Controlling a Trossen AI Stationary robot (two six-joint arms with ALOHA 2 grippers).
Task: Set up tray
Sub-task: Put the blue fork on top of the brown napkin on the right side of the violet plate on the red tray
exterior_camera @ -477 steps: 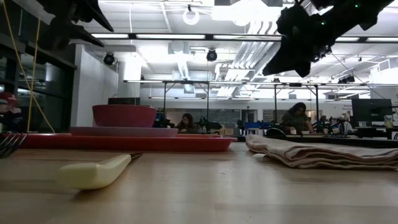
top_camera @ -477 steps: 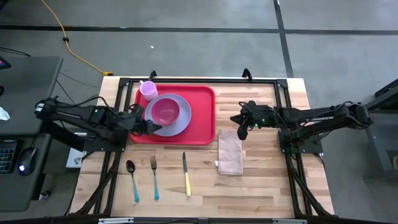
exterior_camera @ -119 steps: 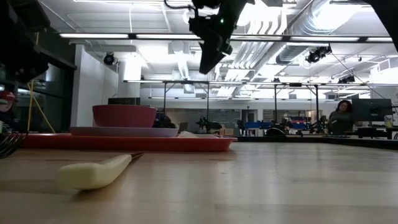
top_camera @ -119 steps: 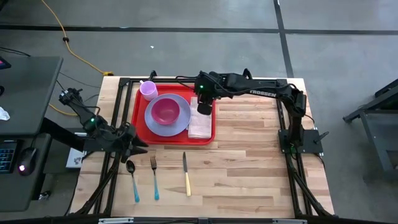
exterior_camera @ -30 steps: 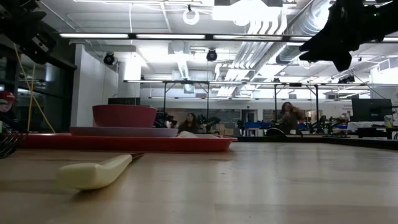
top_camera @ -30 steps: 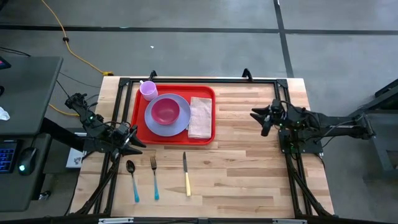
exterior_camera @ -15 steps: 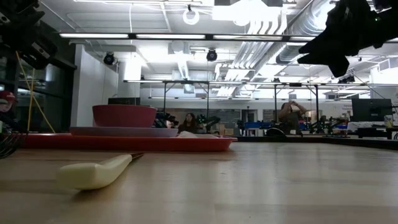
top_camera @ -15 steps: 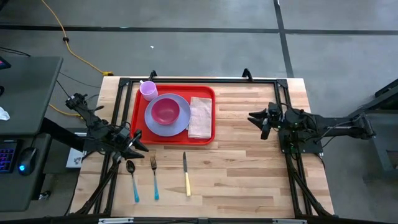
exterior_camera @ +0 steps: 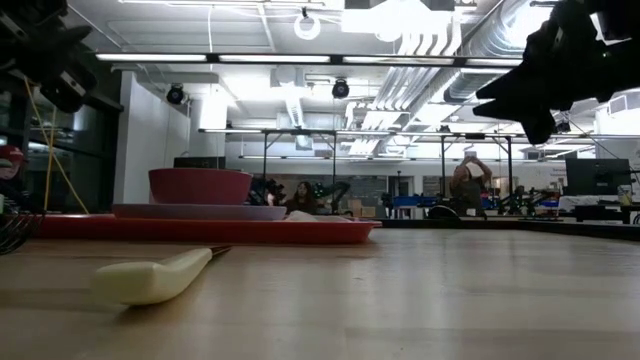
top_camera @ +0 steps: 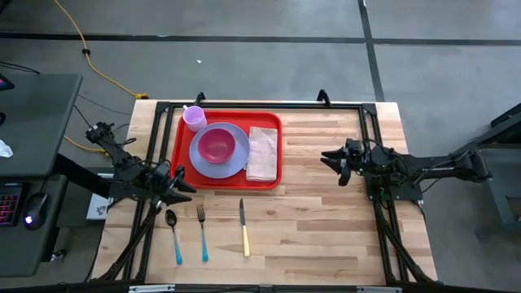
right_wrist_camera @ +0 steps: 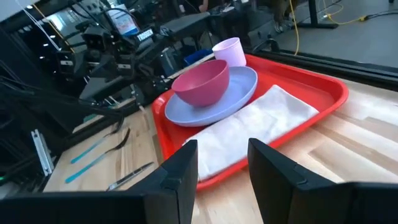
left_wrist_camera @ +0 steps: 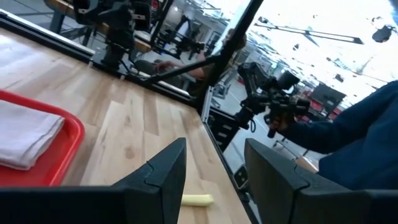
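The red tray [top_camera: 229, 184] lies at the table's far centre-left. On it sit a lavender plate [top_camera: 231, 164] with a pink bowl [top_camera: 216, 145], a small lavender cup [top_camera: 194, 118] and a folded white napkin [top_camera: 262, 153]. My left gripper [top_camera: 186, 190] hovers open near the tray's near-left corner, above the spoon, with nothing between its fingers [left_wrist_camera: 168, 168]. My right gripper [top_camera: 327, 156] hangs open over bare table to the right of the tray, pointing at it. In the right wrist view the gap between its fingers [right_wrist_camera: 186, 168] is empty.
A spoon [top_camera: 172, 236], a fork [top_camera: 202, 232] and a knife with a cream handle [top_camera: 244, 230] lie side by side on the wood, nearer than the tray. Black frame rails run along the table's edges. People move in the room behind.
My right gripper has drifted a little toward the table's right, away from the tray, and has opened partway. The napkin has moved from the bare table onto the tray; the other things on the tray and the cutlery have kept their places.
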